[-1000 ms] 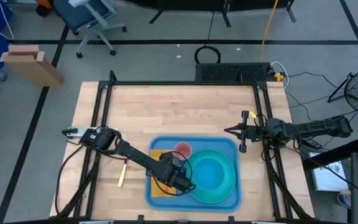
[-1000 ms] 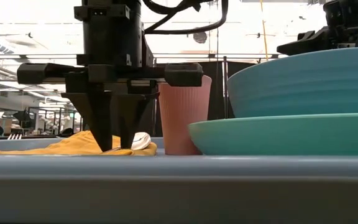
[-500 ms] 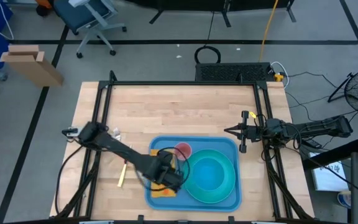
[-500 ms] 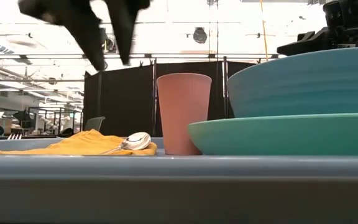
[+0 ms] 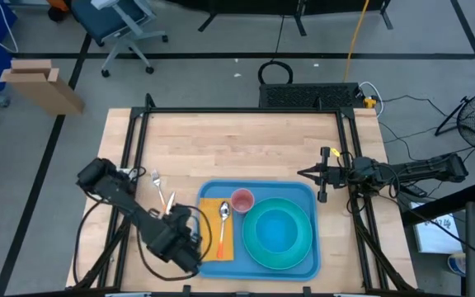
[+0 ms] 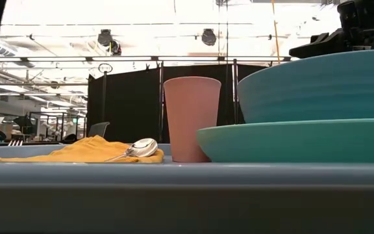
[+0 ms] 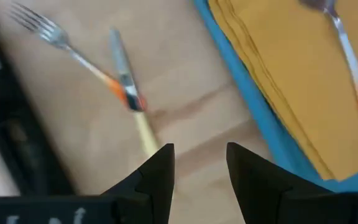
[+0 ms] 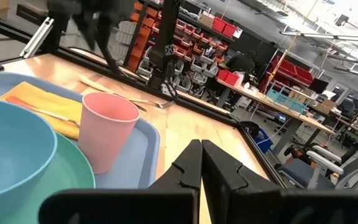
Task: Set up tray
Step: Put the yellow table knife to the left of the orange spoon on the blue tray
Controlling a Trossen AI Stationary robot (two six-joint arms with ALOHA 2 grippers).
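1. Two dark arms reach over the wooden tabletop (image 5: pixel 237 144); the blue tray (image 5: pixel 303 269) lies at its near edge, a little right of the middle.
2. On the tray's left part lies a folded yellow napkin (image 5: pixel 211 216) with a spoon (image 5: pixel 224 211) on top, its bowl toward the far side and its orange handle pointing near.
3. A pink cup (image 5: pixel 242 200) stands upright on the tray just beside the napkin, near the tray's far rim.
4. A turquoise plate (image 5: pixel 307 239) fills the tray's right part, and a turquoise bowl (image 5: pixel 277 228) sits in it.
5. A fork (image 5: pixel 157 179) and a knife (image 5: pixel 170 203) lie on the bare wood left of the tray, the fork's orange handle crossing the knife; the knife's pale yellowish handle (image 7: pixel 145 133) runs on from that crossing toward the near side.
6. The left end effector (image 7: pixel 199 163) hangs off the tray's near left corner, over bare wood beside the tray's edge, its fingers (image 7: pixel 159 165) spread apart with nothing between them.
7. The right end effector (image 8: pixel 201 158) waits by the tabletop's right edge, level with the tray's far rim, its fingers pressed together and empty.
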